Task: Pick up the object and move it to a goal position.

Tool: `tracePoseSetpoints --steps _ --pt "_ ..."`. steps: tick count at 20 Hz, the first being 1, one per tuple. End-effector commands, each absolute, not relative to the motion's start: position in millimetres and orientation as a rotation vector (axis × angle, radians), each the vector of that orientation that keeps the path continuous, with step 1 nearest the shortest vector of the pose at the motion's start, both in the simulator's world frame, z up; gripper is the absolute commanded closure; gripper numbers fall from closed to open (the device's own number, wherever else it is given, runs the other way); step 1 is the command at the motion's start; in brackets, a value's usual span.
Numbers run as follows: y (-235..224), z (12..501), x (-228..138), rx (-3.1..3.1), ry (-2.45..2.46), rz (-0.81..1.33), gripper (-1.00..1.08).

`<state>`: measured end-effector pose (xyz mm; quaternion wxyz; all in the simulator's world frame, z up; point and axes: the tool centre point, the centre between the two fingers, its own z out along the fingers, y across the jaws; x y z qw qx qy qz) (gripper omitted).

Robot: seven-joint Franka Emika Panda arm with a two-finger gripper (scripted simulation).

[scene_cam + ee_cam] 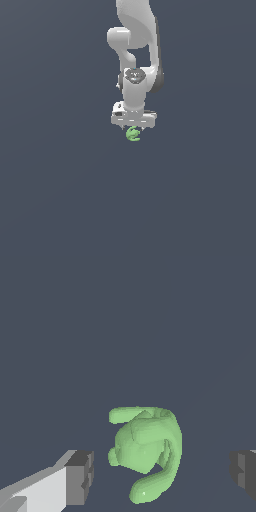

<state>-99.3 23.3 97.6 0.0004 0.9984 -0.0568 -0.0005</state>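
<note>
Object (146, 451): small bright green lumpy curled piece, seen in the exterior view (133, 134) directly beneath the white end effector (133, 128), on a uniform dark grey ground. Wrist view: object lies between the two dark finger pads (80, 477), clear gap on each side, neither pad touching it. End effector spread wide, holding nothing. White arm (137, 45) comes down from above, wrist pointing straight down. Nothing else near the object; no obstruction between pads and object.
</note>
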Motion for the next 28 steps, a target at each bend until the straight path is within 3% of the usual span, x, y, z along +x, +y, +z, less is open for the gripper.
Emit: tracePoseSetpoints --steps 1,26,27,28 --pt "24.5 94.0 -106.3 3.136 -0.19 0.0 -0.92" --pt "25.6 41.2 -112.0 3.135 -0.197 0.0 -0.92" --pt "25.6 41.2 -112.0 3.135 -0.197 0.0 1.08" --pt "25.6 41.2 -112.0 3.135 -0.197 0.0 1.08"
